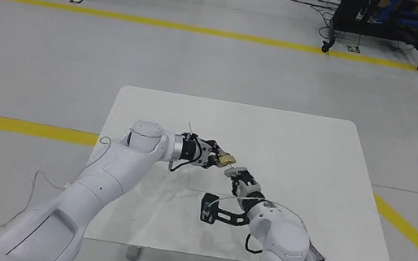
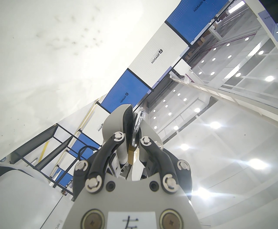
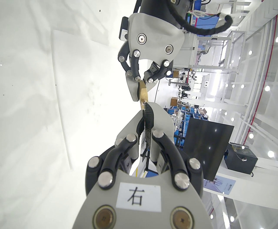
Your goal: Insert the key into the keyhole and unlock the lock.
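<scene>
Above the middle of the white table [image 1: 313,147] the two arms meet tip to tip, both lifted clear of the surface. The left gripper [image 1: 220,156] has its fingers closed on the brass lock [image 1: 226,160], which is held in the air with one end facing the other arm. In the left wrist view the lock's silver shackle sits between the pads, and its brass body sticks out toward the other arm. The right gripper [image 1: 237,175] comes from the near side of the table, its fingers pressed tightly together with the black ribbed pads meeting edge to edge. They pinch the key [image 3: 142,106], most of which is hidden between the pads (only a small glint of metal shows at the tips). That bit touches the end face of the lock, where the keyhole sits. How far the key is into the hole cannot be told from these views. In the right wrist view the lock stands in line with the right fingers, and the left gripper's linkage and grey housing rise beyond it
</scene>
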Available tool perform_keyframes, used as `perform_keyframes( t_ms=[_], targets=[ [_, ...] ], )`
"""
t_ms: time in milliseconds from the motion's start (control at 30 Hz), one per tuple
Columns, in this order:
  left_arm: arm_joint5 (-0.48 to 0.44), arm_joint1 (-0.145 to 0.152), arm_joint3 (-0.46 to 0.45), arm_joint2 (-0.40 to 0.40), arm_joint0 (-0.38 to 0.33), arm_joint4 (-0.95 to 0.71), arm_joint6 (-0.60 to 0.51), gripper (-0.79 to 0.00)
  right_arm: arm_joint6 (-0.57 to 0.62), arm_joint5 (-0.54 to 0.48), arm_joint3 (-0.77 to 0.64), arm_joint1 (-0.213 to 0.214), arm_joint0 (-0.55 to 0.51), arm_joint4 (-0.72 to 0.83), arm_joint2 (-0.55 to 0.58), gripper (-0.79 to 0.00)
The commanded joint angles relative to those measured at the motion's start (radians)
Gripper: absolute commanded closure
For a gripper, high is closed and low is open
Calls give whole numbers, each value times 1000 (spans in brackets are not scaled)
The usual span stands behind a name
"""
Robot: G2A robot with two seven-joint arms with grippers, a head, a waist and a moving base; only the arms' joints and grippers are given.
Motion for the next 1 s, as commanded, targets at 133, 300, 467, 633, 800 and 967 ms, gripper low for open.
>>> perform_keyframes(
  t_ms=[133, 300, 467, 633, 800, 967],
  targets=[
    [-6, 0, -8, 0, 4, 28, -3, 0, 27, -19, 10, -8, 10, -1, -8, 0],
    [-9, 0, -12, -3, 7, 42, -3, 0, 49, -35, 17, -15, 20, 2, -17, 0],
    [-11, 0, -16, -4, 10, 59, 3, 0, 60, -48, 16, -19, 22, -6, -20, 0],
    [-19, -1, -22, -3, 12, 85, 15, 0, 67, -85, 14, -21, 22, -27, -27, 0],
    [-16, -2, -26, 5, 13, 114, 12, 0, 80, -121, 8, -24, 22, -55, -41, 0],
    [-19, -4, -28, 5, 14, 125, 3, 0, 76, -131, 11, -30, 26, -45, -47, 0]
  ],
)
